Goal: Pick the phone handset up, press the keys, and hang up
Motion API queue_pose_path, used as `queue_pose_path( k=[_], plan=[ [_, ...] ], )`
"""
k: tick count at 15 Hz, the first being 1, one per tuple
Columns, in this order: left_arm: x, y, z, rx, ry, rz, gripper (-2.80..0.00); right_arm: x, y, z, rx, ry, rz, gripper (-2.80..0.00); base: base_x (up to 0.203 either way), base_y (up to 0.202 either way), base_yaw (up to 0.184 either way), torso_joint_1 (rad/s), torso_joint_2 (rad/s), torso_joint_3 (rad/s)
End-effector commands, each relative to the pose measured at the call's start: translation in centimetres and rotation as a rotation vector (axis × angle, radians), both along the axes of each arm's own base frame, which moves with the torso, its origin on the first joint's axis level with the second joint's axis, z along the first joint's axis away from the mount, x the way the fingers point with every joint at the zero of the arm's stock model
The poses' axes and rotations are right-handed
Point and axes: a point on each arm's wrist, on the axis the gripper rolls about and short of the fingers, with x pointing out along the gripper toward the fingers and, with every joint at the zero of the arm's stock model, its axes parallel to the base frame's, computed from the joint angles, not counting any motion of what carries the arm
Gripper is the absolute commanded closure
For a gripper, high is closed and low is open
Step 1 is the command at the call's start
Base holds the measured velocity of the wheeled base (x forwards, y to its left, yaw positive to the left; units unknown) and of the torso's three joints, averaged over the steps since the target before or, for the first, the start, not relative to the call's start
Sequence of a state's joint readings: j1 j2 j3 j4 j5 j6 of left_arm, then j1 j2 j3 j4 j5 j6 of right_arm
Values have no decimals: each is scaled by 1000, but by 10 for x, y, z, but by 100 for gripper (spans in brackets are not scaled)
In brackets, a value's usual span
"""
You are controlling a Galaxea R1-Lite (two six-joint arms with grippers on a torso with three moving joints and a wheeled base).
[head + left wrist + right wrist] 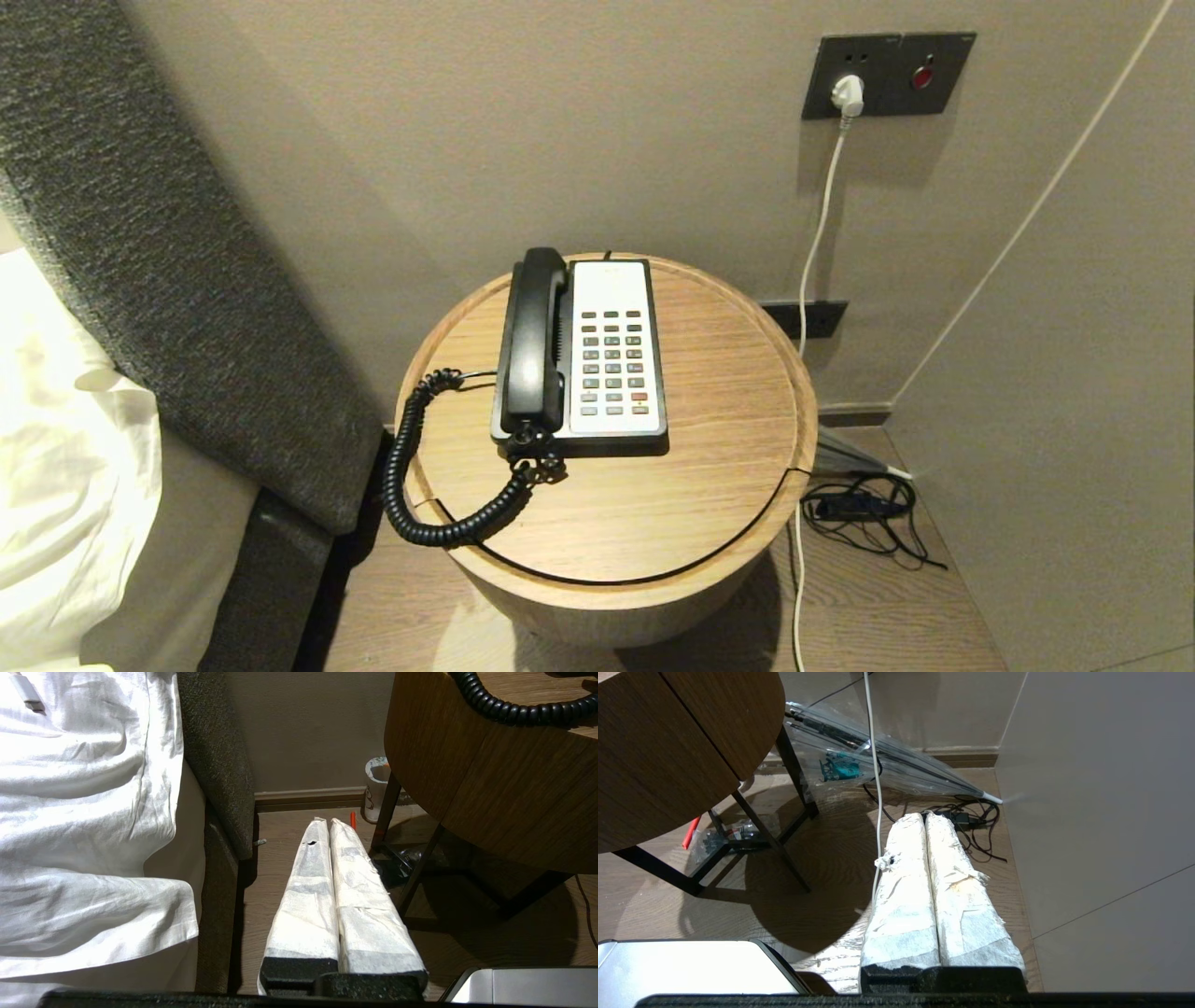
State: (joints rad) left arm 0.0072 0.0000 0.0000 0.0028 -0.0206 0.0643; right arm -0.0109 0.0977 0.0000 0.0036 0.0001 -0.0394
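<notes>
The black phone handset [535,336] lies in its cradle on the left side of the phone base [653,439], on the round wooden table [709,467]. The keys [612,362] sit in a grid on the white faceplate, one red at the near right. The black coiled cord [411,485] loops off the table's left edge and shows in the left wrist view [514,711]. Neither gripper shows in the head view. My left gripper [328,822] is shut and empty, low beside the table near the bed. My right gripper [924,816] is shut and empty, low by the right wall.
A bed with white sheets [65,448] and grey headboard [168,252] stands left. A wall plate with a red button [922,75] and white plug [847,93] is above right. Cables [868,513] and a clear umbrella [887,760] lie on the floor right. A paper cup [376,788] stands under the table.
</notes>
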Motion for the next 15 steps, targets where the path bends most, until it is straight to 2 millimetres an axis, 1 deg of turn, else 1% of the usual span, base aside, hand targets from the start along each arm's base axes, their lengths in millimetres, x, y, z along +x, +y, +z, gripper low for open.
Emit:
queue_pose_path(
  k=[1, 15],
  plan=[
    [0, 0, 0, 2, 2, -2, 0, 0, 0, 0, -1, 2, 0, 0, 0, 0, 0, 0, 0, 0],
    [0, 0, 0, 0, 2, 1, 0, 0, 0, 0, 1, 3, 0, 0, 0, 0, 0, 0, 0, 0]
  ],
)
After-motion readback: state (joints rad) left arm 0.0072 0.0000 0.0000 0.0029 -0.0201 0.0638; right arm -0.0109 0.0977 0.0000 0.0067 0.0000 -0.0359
